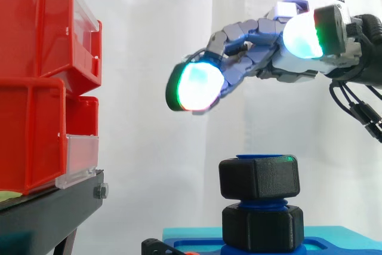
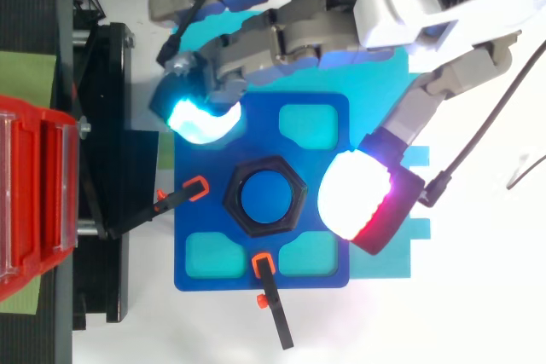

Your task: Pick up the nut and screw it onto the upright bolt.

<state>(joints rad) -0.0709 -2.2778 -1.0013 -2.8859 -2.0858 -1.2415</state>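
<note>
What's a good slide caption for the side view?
Open hand hovers above a black hexagonal nut sitting on the upright blue bolt, red plastic bins at left.

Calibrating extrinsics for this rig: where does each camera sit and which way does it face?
Side view: beside the work at about its height, looking level across at the nut on the bolt; the hand reaches in from the right, above them.
Top view: overhead, looking down on nut and bolt; hand enters from the top edge.
Shared: hand, nut, bolt, red bins.
</note>
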